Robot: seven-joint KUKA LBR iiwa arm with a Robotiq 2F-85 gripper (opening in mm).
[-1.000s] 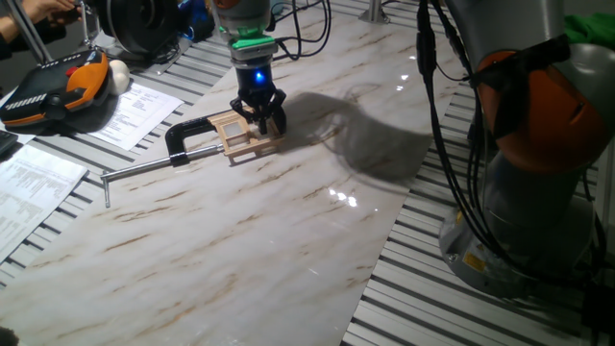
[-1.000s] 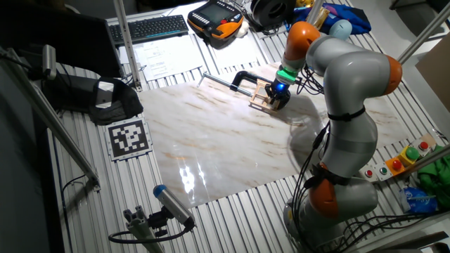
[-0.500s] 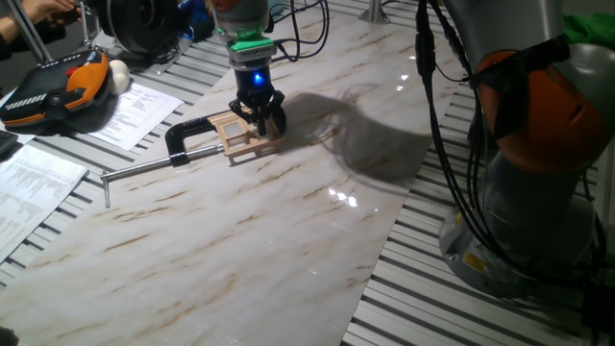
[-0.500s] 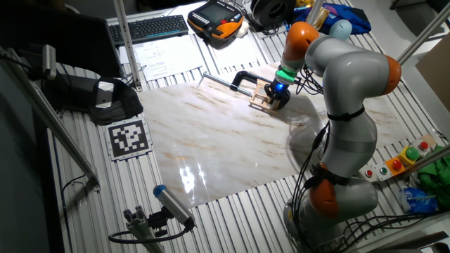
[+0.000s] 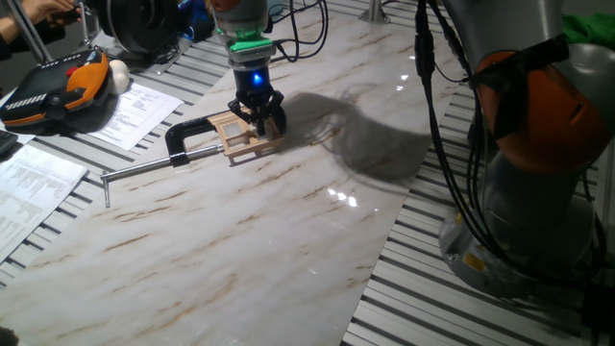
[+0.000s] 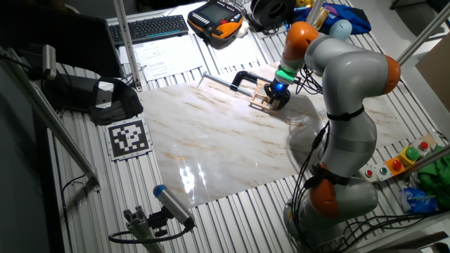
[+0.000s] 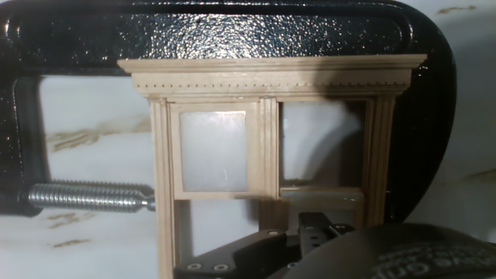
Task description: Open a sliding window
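The sliding window [image 5: 245,136] is a small pale-wood frame lying on the marble slab, also seen in the other fixed view [image 6: 262,95]. A black C-clamp [image 5: 185,135] holds it across its width. My gripper [image 5: 258,121] points down onto the window's right half, fingers closed and holding nothing. In the hand view the window [image 7: 267,77] fills the frame, with a frosted left pane [image 7: 213,151] and a right pane beside it. One black fingertip [image 7: 324,226] rests at the lower rail under the right pane. The other finger is hidden.
The clamp's steel bar [image 5: 144,169] runs left across the slab. Papers [image 5: 135,111] and an orange-black pendant [image 5: 58,91] lie at the left edge. The arm's own base [image 5: 538,192] stands to the right. A keyboard [image 6: 156,27] sits at the back.
My gripper has stayed still over the window. The window and clamp stay where they were.
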